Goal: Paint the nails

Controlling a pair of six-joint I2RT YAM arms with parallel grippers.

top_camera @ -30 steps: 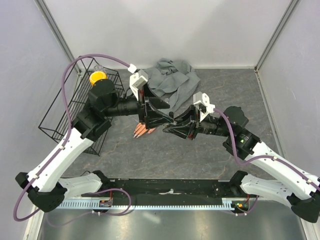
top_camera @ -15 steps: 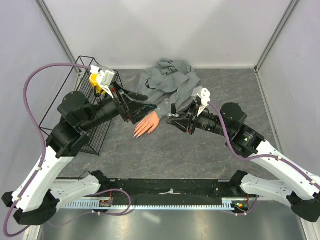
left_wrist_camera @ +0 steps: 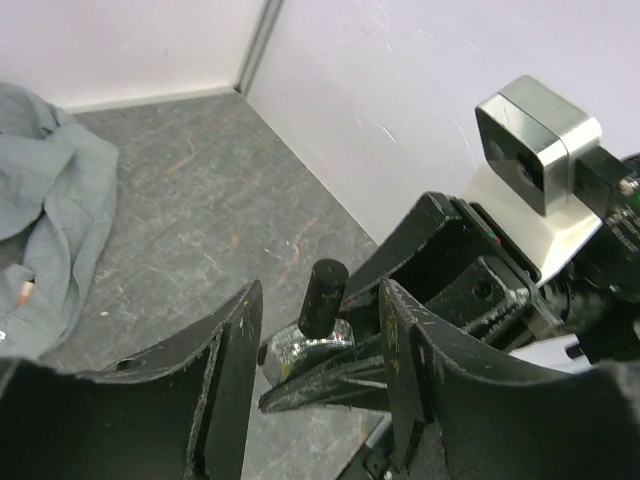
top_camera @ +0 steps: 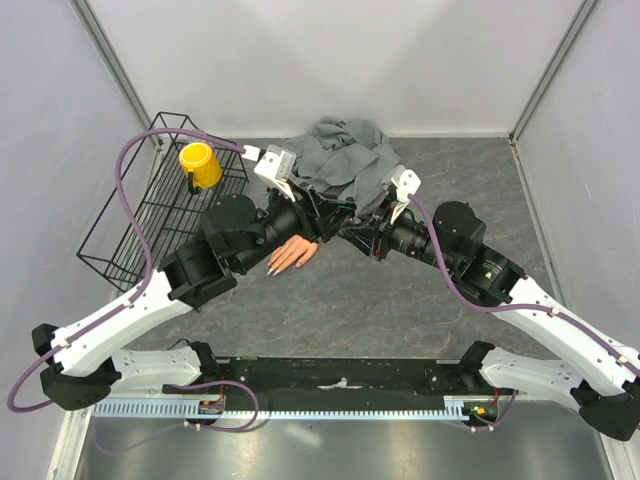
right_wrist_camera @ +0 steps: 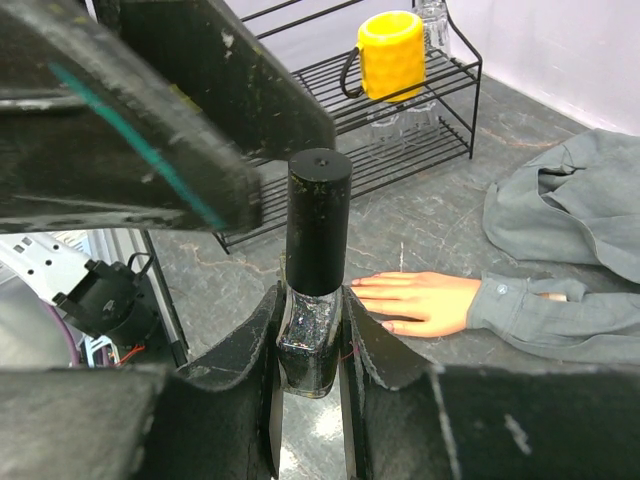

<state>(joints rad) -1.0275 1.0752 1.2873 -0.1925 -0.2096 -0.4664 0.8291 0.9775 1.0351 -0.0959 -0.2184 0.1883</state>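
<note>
My right gripper (right_wrist_camera: 312,310) is shut on a glittery dark nail polish bottle (right_wrist_camera: 308,350) and holds it upright, black cap (right_wrist_camera: 318,220) on. My left gripper (left_wrist_camera: 320,300) is open, one jaw on each side of that cap (left_wrist_camera: 324,297), with a gap on both sides. In the top view the two grippers meet above the peach mannequin hand (top_camera: 295,255). The hand (right_wrist_camera: 420,300) lies flat in a grey sleeve (right_wrist_camera: 540,310). Its nails (top_camera: 273,270) point toward the near left. The thumb tip looks reddish.
A crumpled grey shirt (top_camera: 340,160) lies at the back centre. A black wire rack (top_camera: 150,215) stands on the left and holds a yellow mug (top_camera: 198,165). Grey walls enclose the table on three sides.
My left arm swung out toward the rack and came back to the centre. Its jaws now straddle the bottle cap and stand narrower. The right gripper kept its hold and shifted slightly back.
</note>
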